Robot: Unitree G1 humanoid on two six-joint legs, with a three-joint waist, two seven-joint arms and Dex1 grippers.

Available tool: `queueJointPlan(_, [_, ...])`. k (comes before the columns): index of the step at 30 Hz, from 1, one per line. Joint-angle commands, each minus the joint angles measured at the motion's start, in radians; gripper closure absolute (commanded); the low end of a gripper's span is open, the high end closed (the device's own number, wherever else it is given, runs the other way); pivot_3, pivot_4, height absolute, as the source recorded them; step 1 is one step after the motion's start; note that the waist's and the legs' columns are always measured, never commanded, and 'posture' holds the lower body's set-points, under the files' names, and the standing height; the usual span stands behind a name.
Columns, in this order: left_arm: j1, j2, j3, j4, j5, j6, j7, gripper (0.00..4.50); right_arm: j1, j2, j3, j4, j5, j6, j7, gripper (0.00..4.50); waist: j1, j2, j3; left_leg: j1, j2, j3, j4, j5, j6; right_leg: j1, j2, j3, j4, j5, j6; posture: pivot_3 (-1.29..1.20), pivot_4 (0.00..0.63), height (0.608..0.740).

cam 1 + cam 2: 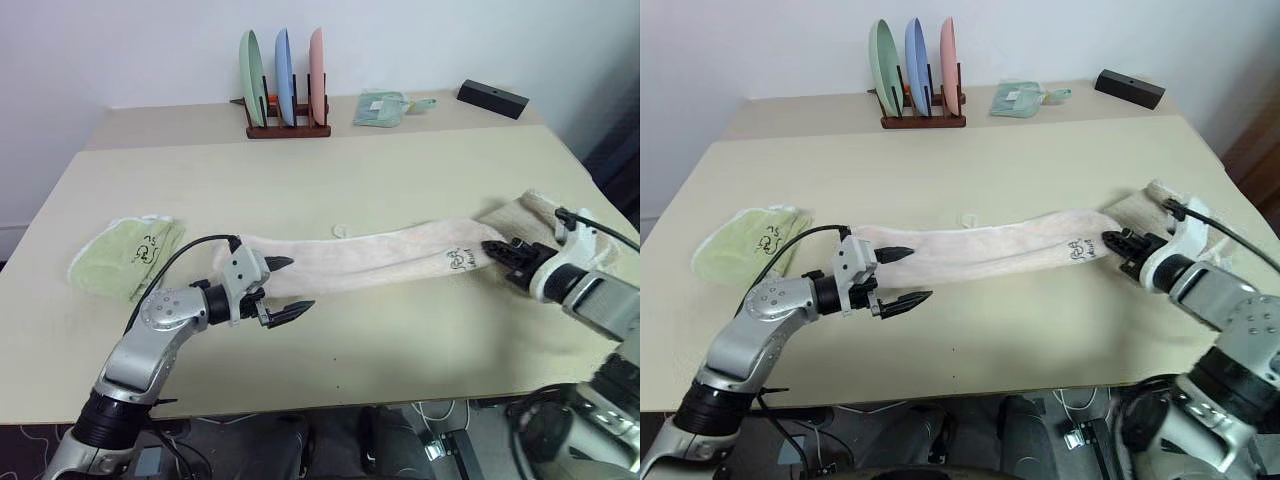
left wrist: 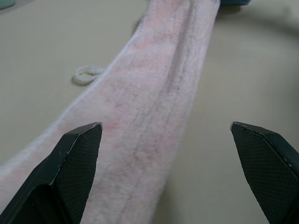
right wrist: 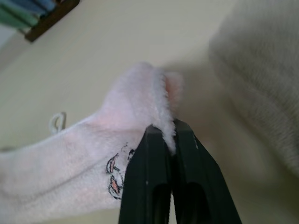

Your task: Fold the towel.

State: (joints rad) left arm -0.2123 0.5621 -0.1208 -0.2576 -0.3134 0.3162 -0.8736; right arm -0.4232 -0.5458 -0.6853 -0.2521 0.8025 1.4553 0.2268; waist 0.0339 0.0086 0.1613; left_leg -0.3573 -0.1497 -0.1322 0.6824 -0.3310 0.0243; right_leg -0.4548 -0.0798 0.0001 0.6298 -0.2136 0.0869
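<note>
Pinching one pink towel [image 1: 370, 258], right gripper [image 1: 497, 249] (jaws closed on it), left gripper [image 1: 285, 288] jaws open, three plates [image 1: 285, 62].

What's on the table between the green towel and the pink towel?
Nothing but bare table and the left gripper's cable. In the eye views, the green towel lies apart from the pink towel's end.

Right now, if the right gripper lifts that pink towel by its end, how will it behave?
Probably floppy: the towel bunches where the right gripper pinches it. Its length would likely sag and drag over the table. The fuzzy terry probably won't slip out.
</note>
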Motion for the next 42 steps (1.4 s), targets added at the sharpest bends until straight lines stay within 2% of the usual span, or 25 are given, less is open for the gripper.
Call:
queueJointPlan(1, [-0.013,0.004,0.004,-0.014,0.008,-0.027,-0.007,0.00,0.002,-0.059,0.147,-0.077,-0.004,-0.109,0.107,4.47,-0.005,0.000,0.000,0.000,0.000,0.000,0.000,0.000,0.000,0.000,0.000,0.000,0.000,0.000,0.000,0.00,0.150,0.740])
queueJointPlan(3, [-0.010,0.006,0.006,-0.017,0.009,-0.029,-0.005,0.00,-0.017,-0.074,0.202,-0.088,-0.001,-0.150,0.141,4.47,-0.005,0.000,0.000,0.000,0.000,0.000,-0.001,0.000,0.000,0.000,0.000,0.000,0.000,0.000,0.000,0.00,0.150,0.740])
queueJointPlan(7, [0.006,0.012,0.014,-0.032,0.007,-0.029,0.002,0.00,-0.065,-0.121,0.467,-0.159,-0.051,-0.251,0.248,4.47,-0.006,0.000,0.000,-0.001,0.000,0.000,0.000,0.000,0.000,-0.001,0.000,0.000,0.000,0.000,0.000,0.00,0.150,0.740])
queueJointPlan(12, [0.009,0.005,0.014,-0.036,0.010,-0.024,0.022,0.00,-0.103,-0.103,0.859,-0.103,-0.258,-0.454,0.341,4.47,0.001,-0.002,0.000,-0.001,0.000,0.000,0.000,0.000,0.000,0.000,0.000,0.000,-0.001,0.000,0.000,0.00,0.150,0.740])
queueJointPlan(15, [0.009,0.002,0.008,-0.040,0.013,-0.023,0.029,0.00,-0.110,-0.085,0.959,-0.047,-0.335,-0.542,0.385,4.47,0.007,-0.002,0.000,-0.001,0.000,0.000,0.000,0.000,0.000,0.000,0.000,-0.001,-0.001,0.000,0.000,0.00,0.150,0.740])
queueJointPlan(19, [0.031,0.004,0.018,-0.060,0.009,-0.010,0.050,0.00,-0.101,-0.005,0.997,0.021,-0.372,-0.589,0.387,4.47,0.004,-0.003,0.001,-0.001,0.000,0.000,0.000,0.000,0.000,-0.001,0.000,-0.001,-0.001,0.000,0.000,0.00,0.150,0.740])
queueJointPlan(26, [0.064,0.001,0.015,-0.100,0.003,0.012,0.071,0.00,-0.086,0.003,0.963,-0.006,-0.386,-0.571,0.411,4.47,0.006,-0.003,0.001,-0.001,0.000,-0.001,0.000,0.000,0.000,-0.001,0.000,-0.001,-0.001,0.000,0.000,0.00,0.150,0.740])
queueJointPlan(29, [0.072,0.001,0.020,-0.110,-0.004,0.023,0.080,0.00,-0.061,-0.044,0.916,-0.079,-0.342,-0.590,0.484,3.55,0.006,-0.003,0.001,-0.002,0.000,-0.001,0.000,0.000,0.000,-0.001,0.000,-0.001,-0.001,0.000,0.000,0.00,0.150,0.740])
queueJointPlan(32, [0.090,0.000,0.040,-0.122,-0.016,0.041,0.098,0.00,-0.027,-0.101,0.845,-0.161,-0.306,-0.639,0.553,2.13,0.005,-0.003,0.001,-0.002,0.000,-0.001,0.000,0.000,0.000,-0.002,0.000,-0.001,-0.001,0.000,0.000,0.00,0.150,0.740])
queueJointPlan(33, [0.102,-0.001,0.052,-0.128,-0.024,0.050,0.107,0.00,-0.013,-0.130,0.815,-0.184,-0.296,-0.648,0.577,1.48,0.005,-0.003,0.001,-0.002,0.000,-0.001,0.000,0.000,0.000,-0.001,0.000,-0.001,-0.001,0.000,0.000,0.00,0.150,0.740])
queueJointPlan(34, [0.114,0.000,0.063,-0.134,-0.032,0.056,0.114,0.00,0.000,-0.158,0.793,-0.200,-0.290,-0.657,0.598,1.15,0.005,-0.003,0.001,-0.002,0.000,-0.001,0.000,0.000,0.000,-0.001,0.000,-0.001,-0.001,0.000,0.000,0.00,0.150,0.740])
queueJointPlan(38, [0.167,0.002,0.096,-0.165,-0.043,0.070,0.137,0.00,0.047,-0.226,0.747,-0.211,-0.306,-0.757,0.668,1.15,0.006,-0.003,0.001,-0.001,0.000,-0.001,0.000,0.000,0.000,-0.001,0.000,-0.001,-0.002,0.000,0.000,0.00,0.150,0.740])
queueJointPlan(42, [0.217,-0.011,0.126,-0.185,-0.041,0.072,0.178,0.00,-0.034,-0.131,0.730,-0.029,-0.401,-0.831,0.527,2.51,0.001,-0.004,0.001,0.000,0.001,0.000,-0.001,0.000,0.000,0.000,0.001,0.000,-0.001,0.000,0.000,0.00,0.150,0.740])
